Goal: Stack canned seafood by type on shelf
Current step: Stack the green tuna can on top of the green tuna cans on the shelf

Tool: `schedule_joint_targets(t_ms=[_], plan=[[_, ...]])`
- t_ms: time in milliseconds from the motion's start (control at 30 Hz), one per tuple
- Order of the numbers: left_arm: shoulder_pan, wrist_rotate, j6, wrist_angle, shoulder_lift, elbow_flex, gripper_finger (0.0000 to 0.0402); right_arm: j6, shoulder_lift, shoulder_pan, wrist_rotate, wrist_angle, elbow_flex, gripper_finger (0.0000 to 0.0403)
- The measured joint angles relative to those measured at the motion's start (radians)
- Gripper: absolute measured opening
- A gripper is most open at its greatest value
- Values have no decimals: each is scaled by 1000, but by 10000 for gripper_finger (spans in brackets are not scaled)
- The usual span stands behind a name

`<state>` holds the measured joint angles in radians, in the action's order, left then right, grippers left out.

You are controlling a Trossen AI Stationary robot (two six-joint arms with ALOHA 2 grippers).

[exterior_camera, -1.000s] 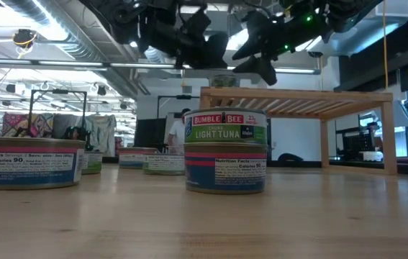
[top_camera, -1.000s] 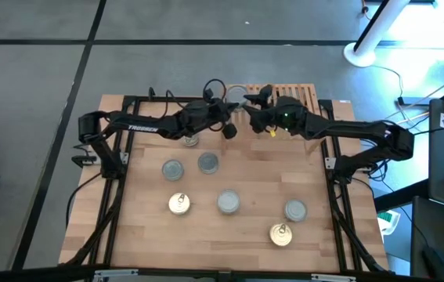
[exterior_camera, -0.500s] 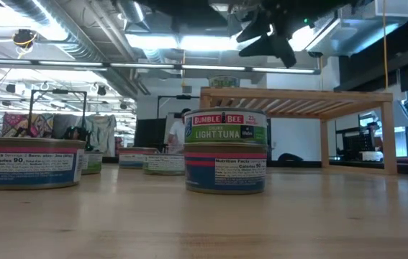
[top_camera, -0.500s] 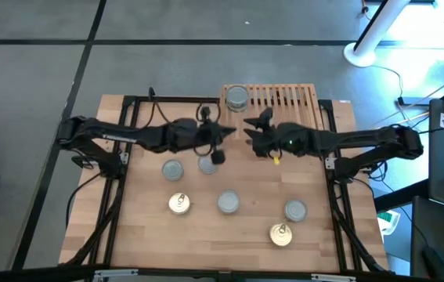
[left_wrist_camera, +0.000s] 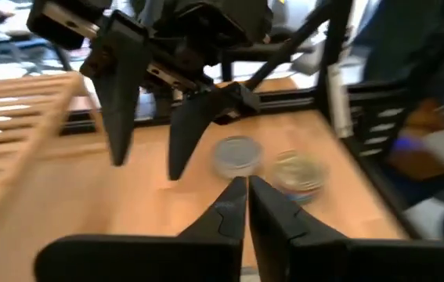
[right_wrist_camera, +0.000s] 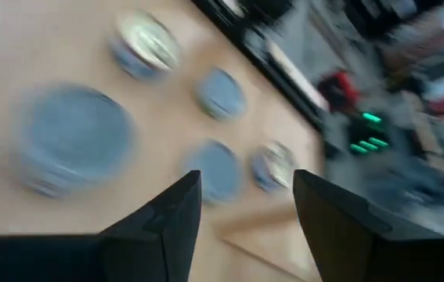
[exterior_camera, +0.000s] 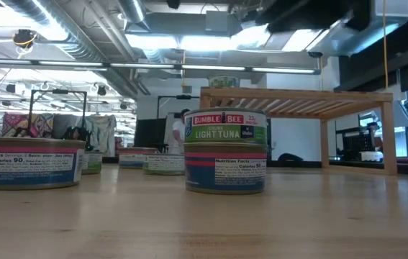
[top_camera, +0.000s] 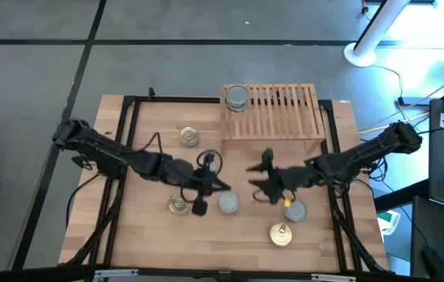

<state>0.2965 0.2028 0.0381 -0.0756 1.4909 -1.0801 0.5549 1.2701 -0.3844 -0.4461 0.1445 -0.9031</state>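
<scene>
Between picks: both arms well above the loose cans, nothing carried.

One silver-topped can (top_camera: 237, 97) already up on the shelf (top_camera: 280, 117), at its left end; one gold-topped can (top_camera: 189, 137) alone on the table (top_camera: 143, 125) beside the shelf; six more in a loose group nearer the front edge. Left gripper (top_camera: 208, 186) pinched nearly shut on nothing, above a silver can (top_camera: 228, 204) and a gold one (top_camera: 178, 205). Right gripper (top_camera: 259, 182) half open and empty, near another silver can (top_camera: 295, 210). Likely step: choosing the next can. Next move calls for spreading the left fingers, straddling one can squarely, and matching silver to silver on the shelf.
</scene>
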Motion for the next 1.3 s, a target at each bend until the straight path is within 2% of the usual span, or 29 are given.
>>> schedule_joint_targets(t_ms=[133, 267, 367, 500, 600, 1000, 1300], plan=[[68, 0, 21, -64, 60, 0, 72, -97, 5, -81, 123, -7, 0, 202], [106, 4, -49, -94, 127, 0, 118, -162, 18, -134, 151, 7, 0, 202], [125, 39, -119, -89, 187, 0, 135, -215, 44, -154, 155, 20, 0, 202], [134, 110, -228, -86, 247, 0, 140, -239, 95, -161, 170, 41, 0, 202], [135, 116, -262, -68, 281, 0, 140, -238, 143, -161, 171, 40, 0, 202], [135, 147, -254, 44, 330, -1, 140, -186, 309, -159, 171, -12, 0, 202], [144, 154, -249, 148, 338, -1, 140, -179, 336, -159, 158, -57, 0, 202]])
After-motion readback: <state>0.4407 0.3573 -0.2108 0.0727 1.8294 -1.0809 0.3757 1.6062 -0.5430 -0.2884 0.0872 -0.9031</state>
